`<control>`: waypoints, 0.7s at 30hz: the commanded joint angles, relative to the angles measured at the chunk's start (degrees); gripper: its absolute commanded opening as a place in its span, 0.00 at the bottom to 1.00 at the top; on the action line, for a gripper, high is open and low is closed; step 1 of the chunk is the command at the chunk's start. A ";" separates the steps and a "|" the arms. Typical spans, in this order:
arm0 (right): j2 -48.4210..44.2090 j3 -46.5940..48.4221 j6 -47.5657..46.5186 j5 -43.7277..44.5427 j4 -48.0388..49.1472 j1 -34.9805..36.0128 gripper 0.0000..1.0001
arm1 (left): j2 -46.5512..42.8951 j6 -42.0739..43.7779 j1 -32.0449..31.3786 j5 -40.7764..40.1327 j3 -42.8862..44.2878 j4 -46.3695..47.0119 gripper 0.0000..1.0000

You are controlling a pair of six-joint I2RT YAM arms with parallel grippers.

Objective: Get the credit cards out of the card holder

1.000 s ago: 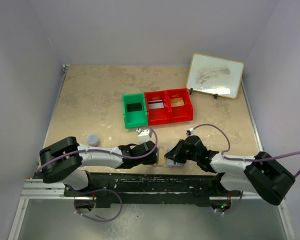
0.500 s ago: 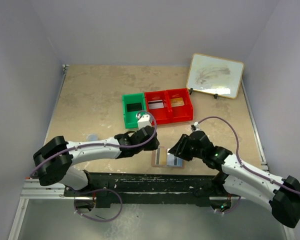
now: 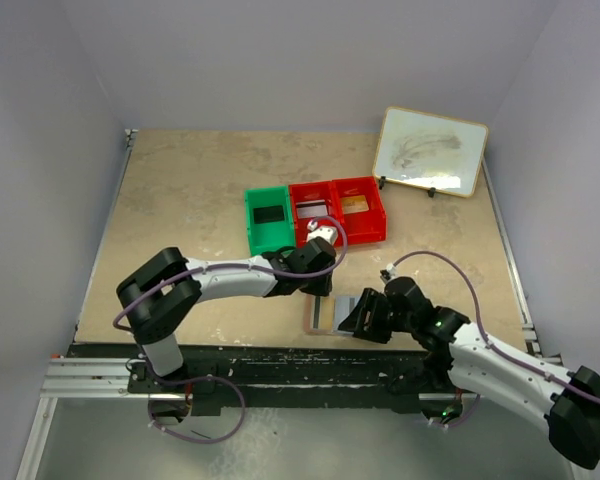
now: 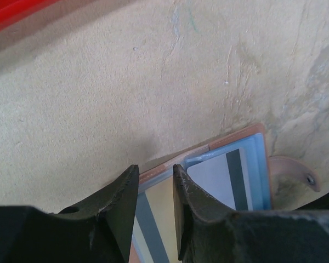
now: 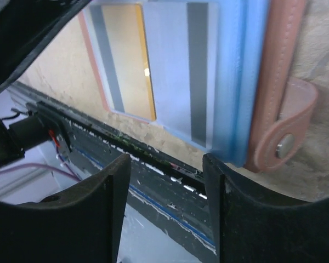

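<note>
The card holder [image 3: 328, 314] lies opened flat near the table's front edge, pale blue inside [image 4: 260, 164], with its tan snap strap [image 5: 285, 137] off to one side. Two credit cards sit in its pockets: a gold-yellow one [image 5: 126, 60] and a white-grey one [image 5: 178, 66], each with a dark stripe. My left gripper [image 3: 318, 286] hovers over the holder's far edge, its jaws a narrow gap apart [image 4: 154, 169] above the gold card [image 4: 156, 213], gripping nothing. My right gripper [image 3: 354, 318] stands open [image 5: 165, 161] at the holder's right side, over its near edge, with nothing between the jaws.
A green bin [image 3: 268, 222] with a black card and two red bins [image 3: 338, 212] with a white-grey and a gold card stand behind the holder. A framed whiteboard [image 3: 430, 150] leans at the back right. The table's front rail [image 5: 126, 164] runs just below the holder.
Both grippers have opened and let go of the card holder, which now lies spread flat. The left gripper has swung right over its far edge; the right gripper has shifted slightly.
</note>
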 commanded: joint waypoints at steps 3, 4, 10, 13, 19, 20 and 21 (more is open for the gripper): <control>2.53 -0.95 -3.75 -7.40 5.81 0.00 0.61 | 1.68 2.63 0.00 3.14 0.82 0.94 0.29; 3.44 -0.88 -4.22 -7.35 5.83 0.00 0.62 | 1.82 2.48 0.01 3.42 0.38 1.27 0.29; 8.79 2.41 -0.11 2.73 0.04 0.00 0.60 | 0.05 1.01 0.01 3.92 -3.62 2.17 0.30; 9.76 5.11 3.38 10.26 -0.54 -0.05 0.60 | -2.33 -0.85 -0.05 4.11 -7.55 4.00 0.29; 12.94 6.31 3.23 12.43 6.75 -2.67 0.68 | -7.77 -6.04 -2.81 4.80 -15.63 8.86 0.27; 14.40 6.41 2.46 11.17 8.76 -3.25 0.68 | -8.07 -6.68 -4.50 4.38 -16.15 9.60 0.27; 16.12 6.84 1.72 10.10 10.34 -3.55 0.68 | -8.00 -7.36 -5.94 3.84 -16.46 10.26 0.27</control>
